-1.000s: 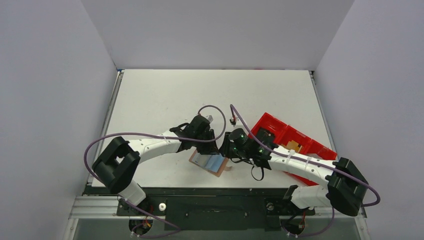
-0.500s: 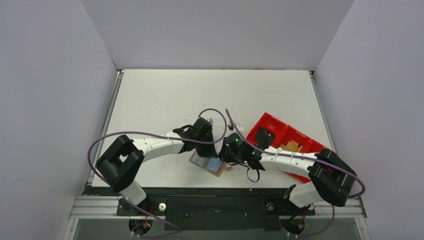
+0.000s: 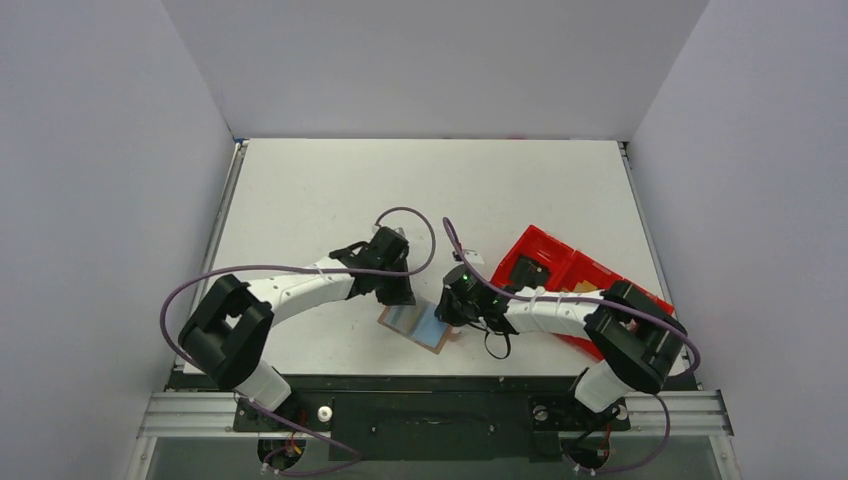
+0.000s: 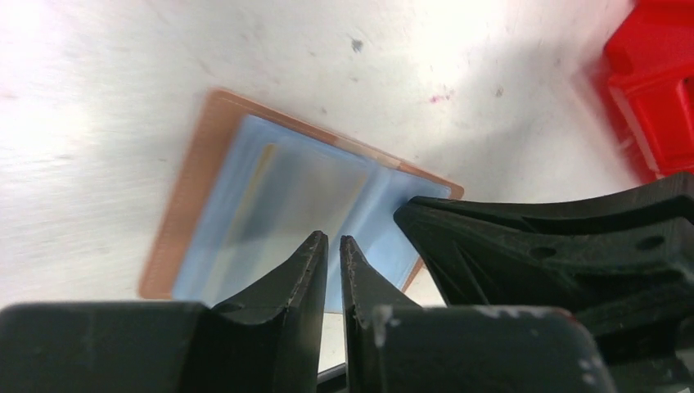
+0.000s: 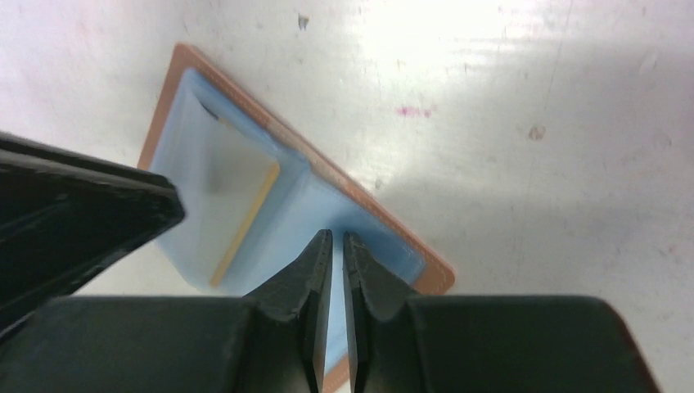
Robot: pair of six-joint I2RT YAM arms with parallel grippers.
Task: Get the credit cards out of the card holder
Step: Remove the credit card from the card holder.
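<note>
Left wrist view: my left jaws have pinched down to a slit with nothing between them, hovering over the card holder [image 4: 221, 237], which lies open on the bench [image 4: 123, 98]. Right jaws, likewise all but closed and empty, have slid in over its other blue panel. A yellow-edged card [image 4: 260, 172] still sits pocketed, so I reckon extraction hasn't begun.

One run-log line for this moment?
card holder open on table | left gripper shut over it | right gripper shut over it | card inside
</note>
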